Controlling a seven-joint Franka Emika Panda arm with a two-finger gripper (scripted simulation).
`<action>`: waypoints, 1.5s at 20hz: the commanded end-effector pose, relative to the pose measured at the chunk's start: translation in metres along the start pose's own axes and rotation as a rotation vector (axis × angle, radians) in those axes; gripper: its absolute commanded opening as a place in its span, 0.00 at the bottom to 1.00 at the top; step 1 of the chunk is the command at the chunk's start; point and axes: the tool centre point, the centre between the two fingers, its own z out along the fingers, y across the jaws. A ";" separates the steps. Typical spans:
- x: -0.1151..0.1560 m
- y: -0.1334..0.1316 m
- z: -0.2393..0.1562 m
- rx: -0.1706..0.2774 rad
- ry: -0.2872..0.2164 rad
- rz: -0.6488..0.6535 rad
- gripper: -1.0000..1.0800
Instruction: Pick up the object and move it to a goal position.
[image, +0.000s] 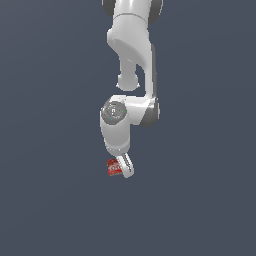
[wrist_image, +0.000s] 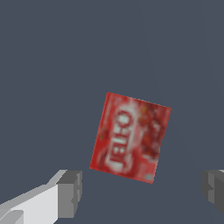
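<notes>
The object is a small flat red block (wrist_image: 130, 137) with white lettering on its top face, lying on the dark grey floor. In the exterior view the block (image: 112, 168) shows just below the white arm, partly covered by the gripper. My gripper (image: 120, 169) hangs right over it, pointing down. In the wrist view the gripper (wrist_image: 142, 192) is open: one grey pad (wrist_image: 70, 192) and the other pad (wrist_image: 214, 190) stand far apart, wider than the block. The block sits skewed to the line between the pads, and neither pad touches it.
The floor (image: 200, 200) is a plain dark grey surface with no other objects or edges in view. The white arm (image: 130, 45) reaches down from the top of the exterior view.
</notes>
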 end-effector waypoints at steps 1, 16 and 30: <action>0.005 0.000 0.004 0.001 0.002 0.068 0.96; 0.017 -0.001 0.016 0.003 0.009 0.245 0.96; 0.017 0.000 0.063 0.003 0.009 0.245 0.96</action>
